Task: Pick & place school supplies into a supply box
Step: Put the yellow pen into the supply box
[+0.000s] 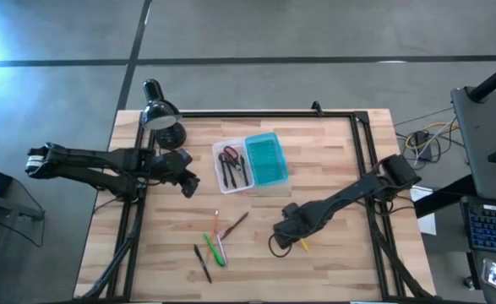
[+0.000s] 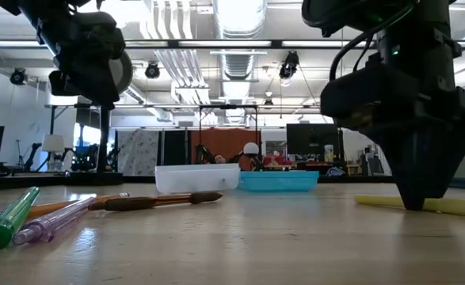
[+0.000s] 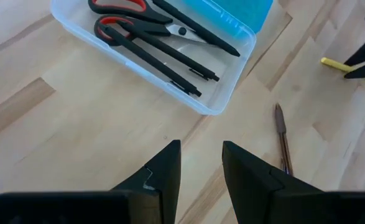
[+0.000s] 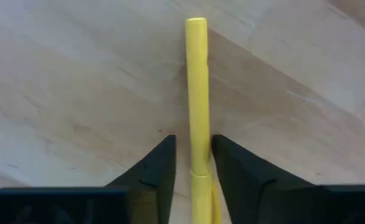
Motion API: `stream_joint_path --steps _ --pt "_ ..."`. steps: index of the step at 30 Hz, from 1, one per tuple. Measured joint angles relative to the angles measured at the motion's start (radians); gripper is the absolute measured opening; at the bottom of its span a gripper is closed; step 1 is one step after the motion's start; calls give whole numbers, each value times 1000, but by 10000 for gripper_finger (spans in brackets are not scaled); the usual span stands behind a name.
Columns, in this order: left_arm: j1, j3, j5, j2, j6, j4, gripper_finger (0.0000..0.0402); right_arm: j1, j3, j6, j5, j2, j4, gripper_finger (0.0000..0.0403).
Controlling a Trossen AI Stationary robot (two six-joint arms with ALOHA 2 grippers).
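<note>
- Your right gripper (image 4: 191,163) is down at the table, right of the loose pile, with its fingers set either side of a yellow marker (image 4: 196,93). They sit close against the barrel, and the low view shows the tips on the wood, but the marker lies flat, so read this as a grasp being made, not a lift.
- Your left gripper (image 3: 201,168) hovers above the table just beside the supply box (image 1: 249,165), fingers a little apart and holding nothing.
- The supply box lies open near the middle of the table, its clear tray (image 3: 222,102) next to the turquoise lid (image 1: 266,159).
- Already in the tray: the red-handled scissors (image 3: 132,18) and a few dark pens (image 3: 170,65).
- Left on the wood: a green marker (image 1: 215,250), a pale pinkish stick (image 2: 54,220), a thin orange pencil (image 1: 216,223), a brown pencil (image 3: 282,134) and a dark pen (image 1: 203,262), all in front of the box, plus the yellow marker.
- By my count you are under halfway: about six items remain.
- A black desk lamp (image 1: 159,114) stands at the far left corner, clear of the work.
</note>
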Motion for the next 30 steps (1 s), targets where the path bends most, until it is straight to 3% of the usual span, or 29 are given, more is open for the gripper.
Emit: stream_joint_path --steps 6,11,15,22,26,30 --pt "0 0 -5 0 -27 0 102 -31 -25 -86 -12 -15 8 23" --pt "0 0 -5 0 -24 0 102 -79 -2 -172 -9 -34 35 20" --pt "-3 0 -5 0 -27 -7 102 -152 27 -201 108 -78 184 18" --pt "-69 0 -7 -9 -64 -46 101 -336 87 -280 99 -132 540 17" --pt "-137 -20 -67 -29 -146 -66 101 -483 183 -379 99 -56 560 18" --pt "-187 -62 -116 -54 -258 -59 101 -578 303 -464 -15 92 533 22"
